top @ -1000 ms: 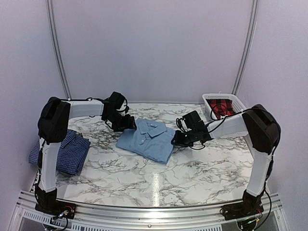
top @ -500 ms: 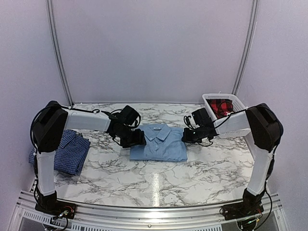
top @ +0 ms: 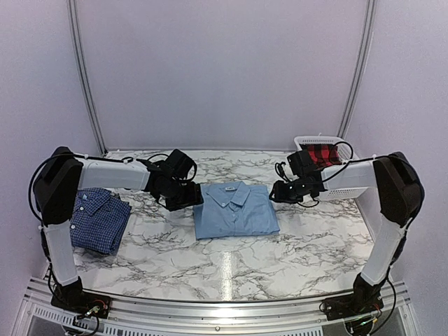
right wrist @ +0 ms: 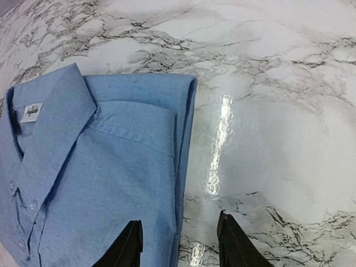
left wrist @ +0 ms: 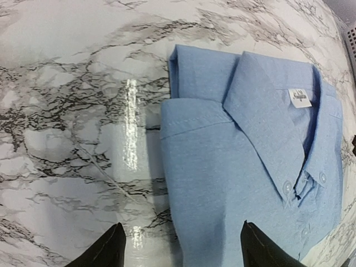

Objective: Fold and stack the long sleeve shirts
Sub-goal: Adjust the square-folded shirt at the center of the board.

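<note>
Item, far left: dark blue checked shirt (top: pixel 96 218), folded into a compact rectangle with collar uppermost, lay on the marble-patterned table (top: pixel 231 269) near its left edge, beneath the left arm's upper link and well apart from both claws. Item, left of centre: left gripper (top: pixel 192 199) hung low just beside the left edge of the middle garment; in the left wrist view its two black fingertips (left wrist: pixel 111 249) stood wide apart, released, with nothing clasped between them, only the tabletop and the shirt's edge below. Item, centre: light blue shirt (top: pixel 234 208), folded, buttoned front and collar facing up, white neck label showing, flat on the table between the two claws; its side folds lay neatly tucked under. Item, right of centre: right gripper (top: pixel 278 193) hovered just beside the right edge of the same shirt; in the right wrist view its fingertips (right wrist: pixel 129 247) were parted, released, gripping nothing, the shirt's folded edge lying beneath the gap. Item, far right, at the back: white slatted basket (top: pixel 304 143) holding a red-and-black checked cloth (top: pixel 323 155), partly crossed by the right arm.
</note>
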{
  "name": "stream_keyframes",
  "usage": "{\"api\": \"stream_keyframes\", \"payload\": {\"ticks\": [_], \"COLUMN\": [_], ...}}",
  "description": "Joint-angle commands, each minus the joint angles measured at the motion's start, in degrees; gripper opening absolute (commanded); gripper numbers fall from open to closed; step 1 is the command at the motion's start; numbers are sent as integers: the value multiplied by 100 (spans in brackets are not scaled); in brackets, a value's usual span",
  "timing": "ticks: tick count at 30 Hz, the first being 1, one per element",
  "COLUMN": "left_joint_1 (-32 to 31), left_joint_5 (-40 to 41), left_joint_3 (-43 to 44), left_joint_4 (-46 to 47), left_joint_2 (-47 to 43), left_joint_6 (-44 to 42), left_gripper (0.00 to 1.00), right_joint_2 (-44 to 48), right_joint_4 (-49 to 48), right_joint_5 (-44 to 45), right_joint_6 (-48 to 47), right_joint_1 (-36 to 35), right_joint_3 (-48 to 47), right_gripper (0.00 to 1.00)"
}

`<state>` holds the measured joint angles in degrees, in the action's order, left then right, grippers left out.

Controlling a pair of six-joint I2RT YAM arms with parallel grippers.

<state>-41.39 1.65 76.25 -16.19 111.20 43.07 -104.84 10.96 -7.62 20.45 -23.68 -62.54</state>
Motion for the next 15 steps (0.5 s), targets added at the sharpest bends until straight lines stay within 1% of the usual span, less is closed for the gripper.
{"api": "stream_keyframes", "payload": {"ticks": [1,11,15], "left_joint_1": [113,436,549], "left_joint_5": [81,107,117], "left_joint_3": [-181,-707,-913], "left_joint_4": [1,-7,0], "left_joint_2": [-346,-912,-1102], "left_joint_6": [-132,-158,-154], "left_gripper": [73,74,74], "right_joint_2": [240,-255,-545], "right_joint_4": [144,29,66], "right_joint_5": [109,-130,-21], "right_joint_6": [-16,1,35], "right_joint_1": [-99,-114,-241], "right_joint_3": [-133,-308,-458], "right_gripper": [44,44,43]}}
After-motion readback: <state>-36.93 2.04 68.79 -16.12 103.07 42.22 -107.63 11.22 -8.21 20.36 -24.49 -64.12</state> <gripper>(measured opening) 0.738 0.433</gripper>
